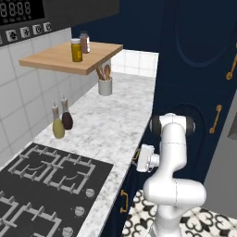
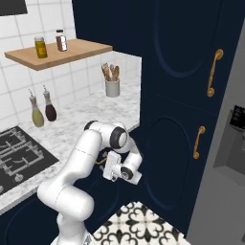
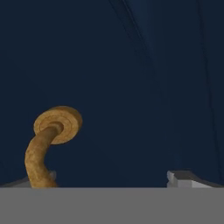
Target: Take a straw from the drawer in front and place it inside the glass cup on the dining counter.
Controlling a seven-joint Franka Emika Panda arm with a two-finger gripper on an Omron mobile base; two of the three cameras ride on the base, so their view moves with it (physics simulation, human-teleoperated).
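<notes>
Right now my gripper [image 3: 109,179] is spread wide against the navy drawer front [image 3: 131,87], its brass handle [image 3: 46,144] beside one fingertip. Well above, a grey crock [image 1: 105,86] holds wooden utensils [image 1: 103,71].

My marble worktop [image 1: 115,125] runs from the lower left toward the upper middle of the left base view. Set into it at lower left is the black gas hob [image 1: 41,185]. Above that, near the tiled wall, two oil bottles [image 1: 62,121] stand just beside each other. Farther back sits a grey utensil crock [image 1: 105,86] with wooden tools. A wooden shelf [image 1: 60,59] at upper left carries two spice jars [image 1: 79,47], close together.
</notes>
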